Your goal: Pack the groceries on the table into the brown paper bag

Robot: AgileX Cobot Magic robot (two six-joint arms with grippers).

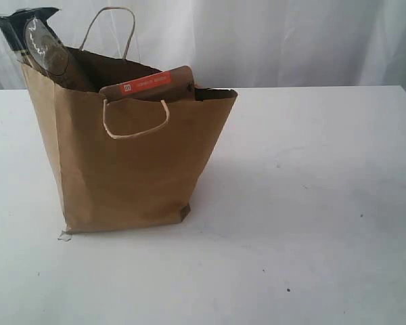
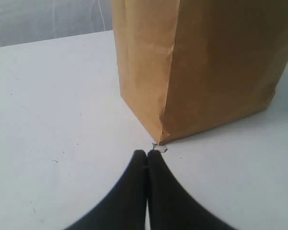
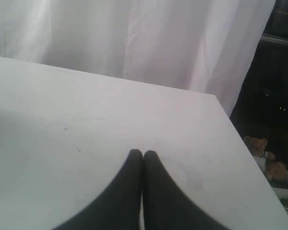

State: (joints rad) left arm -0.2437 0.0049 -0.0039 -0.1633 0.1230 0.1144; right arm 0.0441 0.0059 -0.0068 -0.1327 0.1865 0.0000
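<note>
The left claw (image 2: 147, 154) is clenched on nothing, its tips high over the counter, well short of the brown paper bag (image 2: 201, 67). The right claw (image 3: 142, 153) is clenched too, empty, over the counter (image 3: 86, 120) short of a corner. The creased kraft bag stands upright on the counter's left half, with pale cord handles (image 1: 132, 136). A brown orange-labelled pouch (image 1: 149, 84), its writing unreadable, and a dark spaghetti packet (image 1: 44, 47) poke out. The bag's inside is hidden.

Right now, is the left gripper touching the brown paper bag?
Apart. The left wrist view shows bare table between the shut left gripper and the brown paper bag at its bottom corner.
</note>
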